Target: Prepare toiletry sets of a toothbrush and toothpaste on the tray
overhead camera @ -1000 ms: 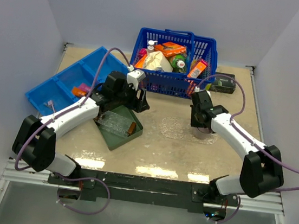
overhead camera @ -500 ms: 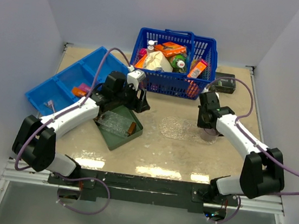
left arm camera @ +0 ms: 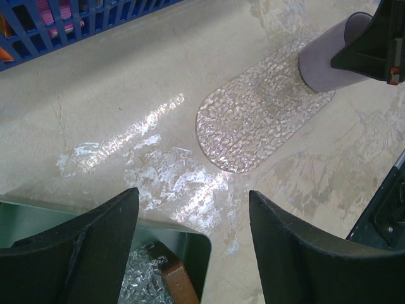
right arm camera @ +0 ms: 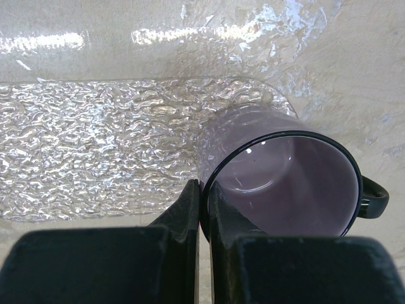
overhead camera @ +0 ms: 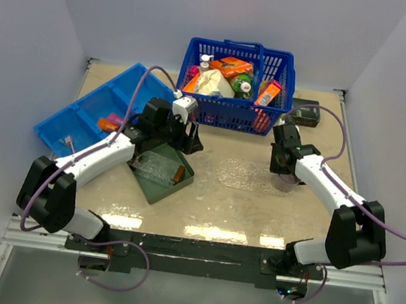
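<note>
The beige table [overhead camera: 210, 212] carried a blue plastic basket [overhead camera: 276, 66] of mixed goods at the far edge and a blue divided bin [overhead camera: 90, 105] at far left. Near the bin lay a dark green square tray [overhead camera: 159, 191]. Inside it rested the flat clear plastic tray [overhead camera: 151, 165], with one brown wooden handle [overhead camera: 179, 173] showing at its right end. Nothing lay on the clear tray. A clear embossed oval mat [overhead camera: 239, 173] lay at centre, apart from it.

Your left gripper [left arm camera: 193, 212] hovered over a corner of the green tray, just beside the wooden handle, jaws spread wide and empty. Your right gripper [right arm camera: 204, 201] pinched the rim of the purple mug [right arm camera: 285, 183] at the right end of the oval mat. The mug rested on the mat.

The toothpaste [overhead camera: 109, 123], small orange and pink tubes, lay in a bin compartment. No toothbrush could be made out.

Judged step: placing the mug on the oval mat, before any set was started. The next move called for you to let go of the mug at the right end of the oval mat, then send the left gripper to the bin for a tube.
</note>
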Action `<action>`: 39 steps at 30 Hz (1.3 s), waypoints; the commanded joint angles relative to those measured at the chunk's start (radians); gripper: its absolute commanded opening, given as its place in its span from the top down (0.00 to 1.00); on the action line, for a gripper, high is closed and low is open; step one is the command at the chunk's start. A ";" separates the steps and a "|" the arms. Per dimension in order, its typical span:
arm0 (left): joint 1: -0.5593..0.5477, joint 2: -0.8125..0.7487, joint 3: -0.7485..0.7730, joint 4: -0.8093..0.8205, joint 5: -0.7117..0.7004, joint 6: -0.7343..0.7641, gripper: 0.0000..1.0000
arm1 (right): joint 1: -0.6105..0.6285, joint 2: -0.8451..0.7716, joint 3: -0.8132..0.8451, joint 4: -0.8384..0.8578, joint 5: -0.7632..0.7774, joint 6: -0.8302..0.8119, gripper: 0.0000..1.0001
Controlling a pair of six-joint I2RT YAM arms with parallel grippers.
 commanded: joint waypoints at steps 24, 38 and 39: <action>0.006 -0.031 0.003 0.028 0.006 0.016 0.16 | -0.003 0.002 0.027 0.033 -0.004 -0.024 0.80; 0.006 -0.041 0.000 0.030 -0.008 0.016 0.15 | -0.003 -0.017 0.027 0.026 0.001 -0.025 0.58; 0.006 -0.043 0.000 0.031 -0.010 0.016 0.15 | -0.003 -0.018 0.026 0.029 -0.001 -0.025 0.55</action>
